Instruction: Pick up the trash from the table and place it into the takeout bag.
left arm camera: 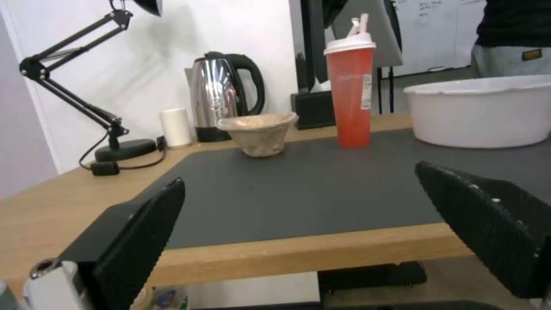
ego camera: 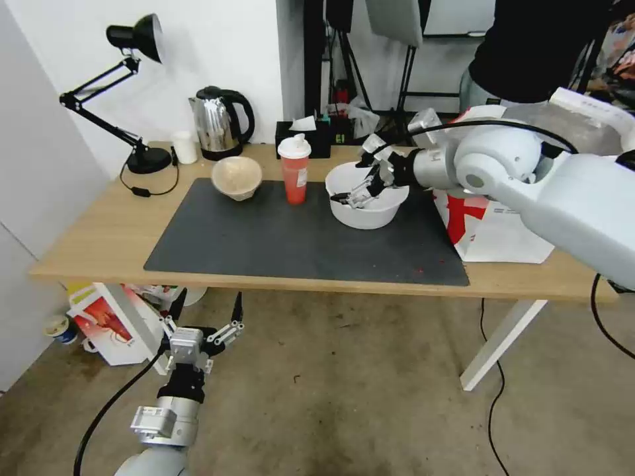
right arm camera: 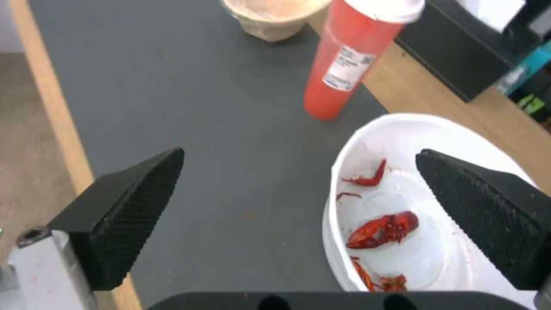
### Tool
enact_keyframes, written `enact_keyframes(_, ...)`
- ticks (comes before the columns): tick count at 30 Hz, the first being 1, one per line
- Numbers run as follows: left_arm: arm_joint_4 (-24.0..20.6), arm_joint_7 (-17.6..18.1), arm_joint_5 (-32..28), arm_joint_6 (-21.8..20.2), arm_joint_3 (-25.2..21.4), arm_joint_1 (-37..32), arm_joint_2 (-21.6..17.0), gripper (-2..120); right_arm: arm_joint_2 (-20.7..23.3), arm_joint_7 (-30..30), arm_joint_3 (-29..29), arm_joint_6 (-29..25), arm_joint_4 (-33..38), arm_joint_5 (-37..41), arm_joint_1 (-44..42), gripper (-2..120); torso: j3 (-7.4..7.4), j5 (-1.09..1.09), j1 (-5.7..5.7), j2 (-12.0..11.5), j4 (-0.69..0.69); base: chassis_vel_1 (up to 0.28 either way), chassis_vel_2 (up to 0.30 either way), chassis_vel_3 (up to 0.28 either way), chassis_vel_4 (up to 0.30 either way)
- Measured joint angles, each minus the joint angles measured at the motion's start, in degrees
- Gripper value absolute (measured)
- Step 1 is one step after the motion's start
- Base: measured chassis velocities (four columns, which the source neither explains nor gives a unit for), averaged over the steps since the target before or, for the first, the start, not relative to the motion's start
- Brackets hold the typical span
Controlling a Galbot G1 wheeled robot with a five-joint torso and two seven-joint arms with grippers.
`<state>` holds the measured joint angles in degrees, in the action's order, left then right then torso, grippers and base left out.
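Over the wide white bowl (right arm camera: 436, 241) with red scraps, right gripper (right arm camera: 298, 215) fingers spread wide.

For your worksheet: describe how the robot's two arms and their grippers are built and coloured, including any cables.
Both arms are glossy white-grey rounded shells with silver metal wrist sections. The right gripper and left gripper have silver bodies and black wedge-shaped fingers with dimpled, textured pads. A black cable loops over the right arm; another trails beside the left arm.
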<state>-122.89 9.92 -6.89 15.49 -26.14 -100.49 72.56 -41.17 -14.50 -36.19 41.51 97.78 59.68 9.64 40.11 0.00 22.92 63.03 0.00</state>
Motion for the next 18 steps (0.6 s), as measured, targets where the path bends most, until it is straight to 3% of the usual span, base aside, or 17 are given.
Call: enact_keyframes(18,0.2,0.1,-0.1,0.0,-0.2,-0.1,0.7,100,-6.8,-2.4,2.6,0.0,-11.2,-2.2,-4.7,100,0.0,0.0,0.0,0.0,0.01,0.0,0.0,0.0,0.0)
